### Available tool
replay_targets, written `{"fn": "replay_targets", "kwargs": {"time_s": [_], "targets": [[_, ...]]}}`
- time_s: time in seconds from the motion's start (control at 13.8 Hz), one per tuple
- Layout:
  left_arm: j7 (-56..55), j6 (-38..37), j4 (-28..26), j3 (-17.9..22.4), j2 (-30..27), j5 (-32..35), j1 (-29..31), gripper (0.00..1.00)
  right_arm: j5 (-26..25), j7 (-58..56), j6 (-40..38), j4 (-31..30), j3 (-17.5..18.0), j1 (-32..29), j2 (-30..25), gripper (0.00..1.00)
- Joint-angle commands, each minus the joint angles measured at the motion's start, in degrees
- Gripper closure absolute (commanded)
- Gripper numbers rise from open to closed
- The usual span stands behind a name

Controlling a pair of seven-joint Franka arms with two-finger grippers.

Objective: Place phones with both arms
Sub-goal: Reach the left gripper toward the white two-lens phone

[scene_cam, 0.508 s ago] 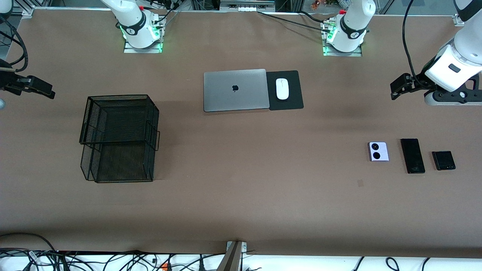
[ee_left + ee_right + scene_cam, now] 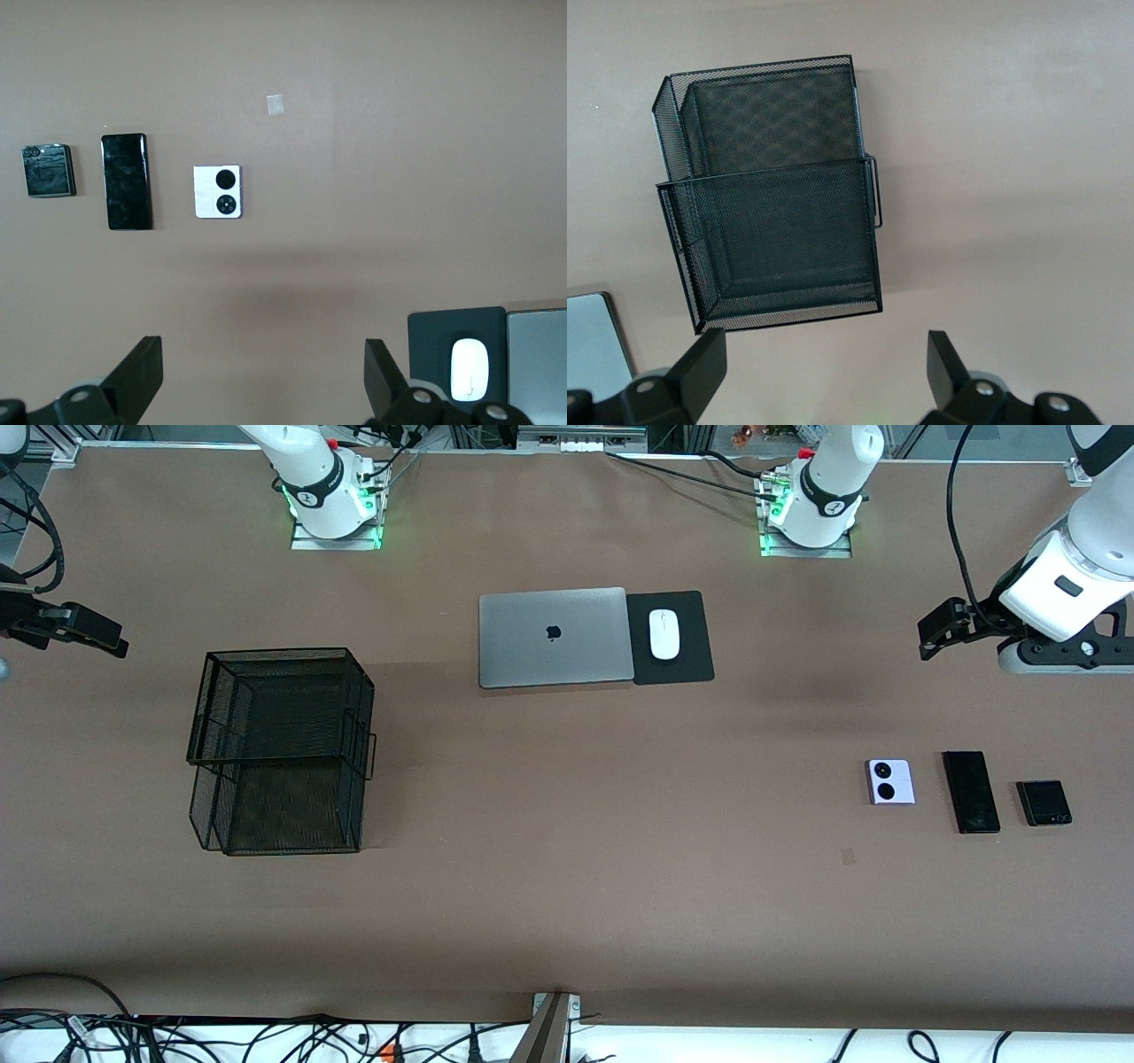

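Observation:
Three phones lie in a row at the left arm's end of the table: a pale lilac-white one with two black circles point(image 2: 889, 781), a long black slab point(image 2: 970, 791) and a small squarish black one point(image 2: 1044, 802). In the left wrist view they show as the small black phone, the slab point(image 2: 126, 181) and the lilac phone. My left gripper point(image 2: 928, 636) hangs open and empty point(image 2: 263, 376) over bare table at that end. My right gripper point(image 2: 111, 638) is open and empty point(image 2: 824, 367), up over the right arm's end of the table.
A black wire-mesh two-tier basket point(image 2: 283, 654) stands toward the right arm's end and also shows in the right wrist view point(image 2: 766, 170). A closed grey laptop point(image 2: 554, 638) and a white mouse point(image 2: 664, 634) on a black pad point(image 2: 691, 669) lie mid-table near the bases.
Both grippers have shifted only very slightly. Nothing on the table has moved.

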Motion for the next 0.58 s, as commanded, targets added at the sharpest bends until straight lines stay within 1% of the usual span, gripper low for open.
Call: {"fn": "replay_targets", "kwargs": {"time_s": [0.0,0.29,0.44,0.51], "targets": [[0.53,-2.39,1.71,0.34,1.03,-0.52,-0.17,0.0,0.73,-0.69,-0.59,0.33,0.96,-1.02,-0.69,0.0],[0.52,-3.98,1.71,0.17,2.6,0.18,0.09,0.0,0.73,-0.69,-0.5,0.33,1.05,-1.02,-0.7,0.0],[1.05,-4.24,3.11,0.52,5.06,0.27,0.7,0.0,0.82,-0.69,-0.5,0.33,1.05,-1.02,-0.69,0.0],[1.49,-4.24,2.94,0.52,6.2,0.36,1.93,0.0,0.73,-0.69,-0.5,0.33,1.05,-1.02,-0.78,0.0]]}}
